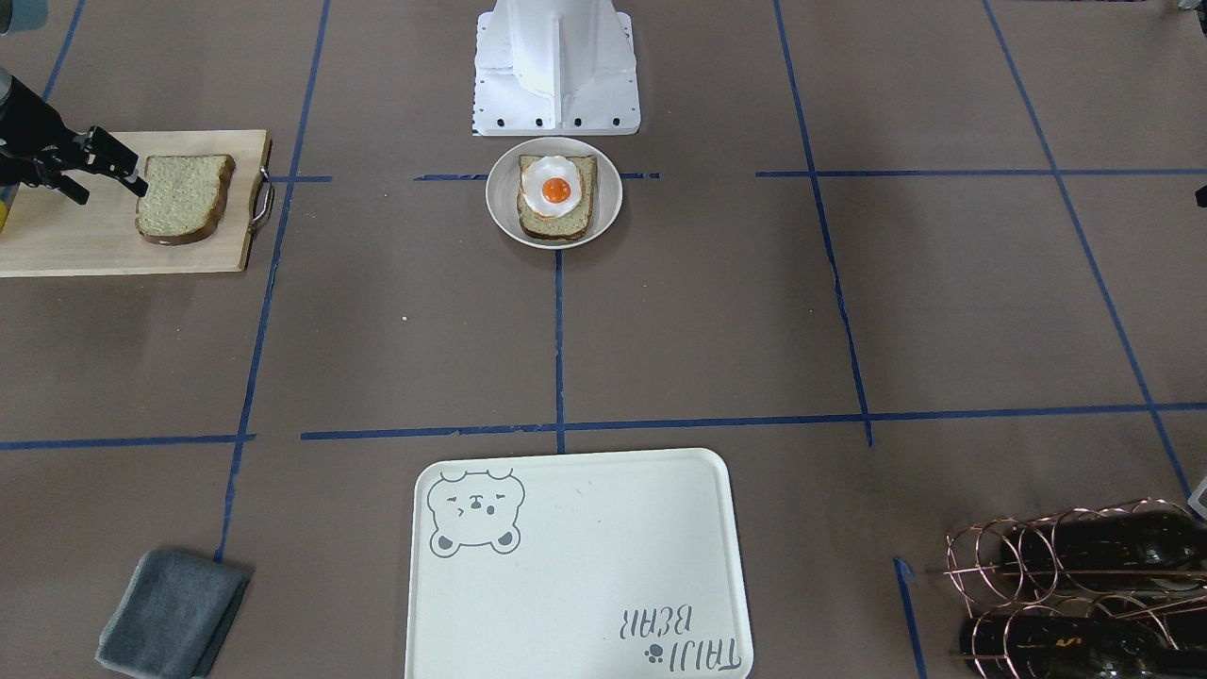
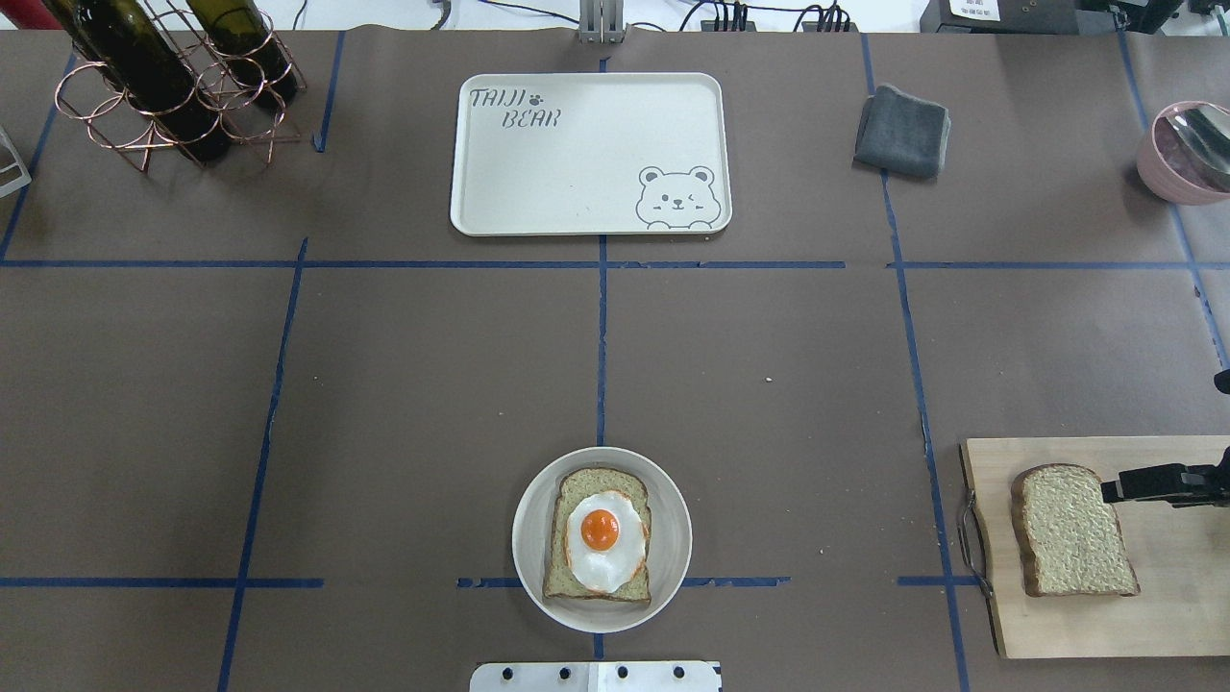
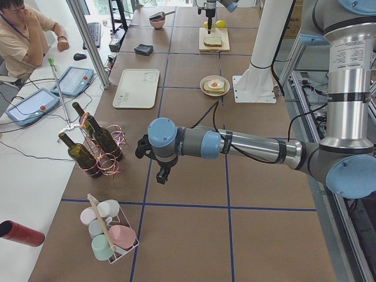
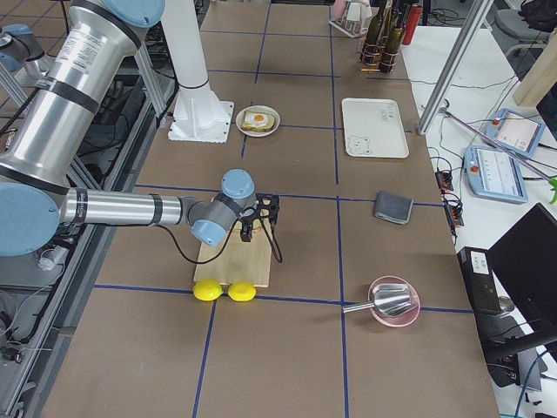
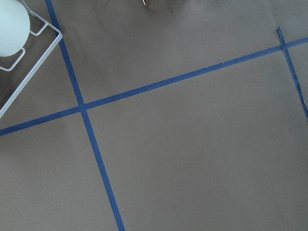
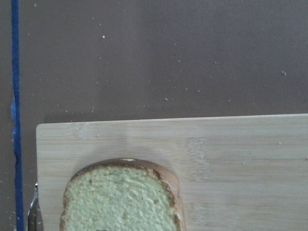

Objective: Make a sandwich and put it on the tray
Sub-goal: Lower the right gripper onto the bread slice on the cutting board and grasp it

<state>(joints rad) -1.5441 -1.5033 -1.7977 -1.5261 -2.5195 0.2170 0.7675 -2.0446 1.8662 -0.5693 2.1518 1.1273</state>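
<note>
Right gripper: low over the cutting board; fingers appear parted and grip nothing; one fingertip reaches the edge of the loose bread slice.
Loose bread slice: lies flat on the cutting board, near its handle end; not yet lifted.
Left gripper: hangs over the brown table cover near the wine rack, well apart from all task items; fingers wide open.
Sandwich: half built; one bread slice with the fried egg on top, no covering slice.
Plate: small, round, white; holds the open sandwich; sits just in front of the robot base.
Tray: cream, bear drawing in one corner; on the far side of the table from the robot, well apart from the plate; the sandwich is not on it.
Done, as judged: base slice and egg stacked on the plate.
Left, as judged: grasp the loose slice, set it over the egg, carry the sandwich to the tray.
</note>
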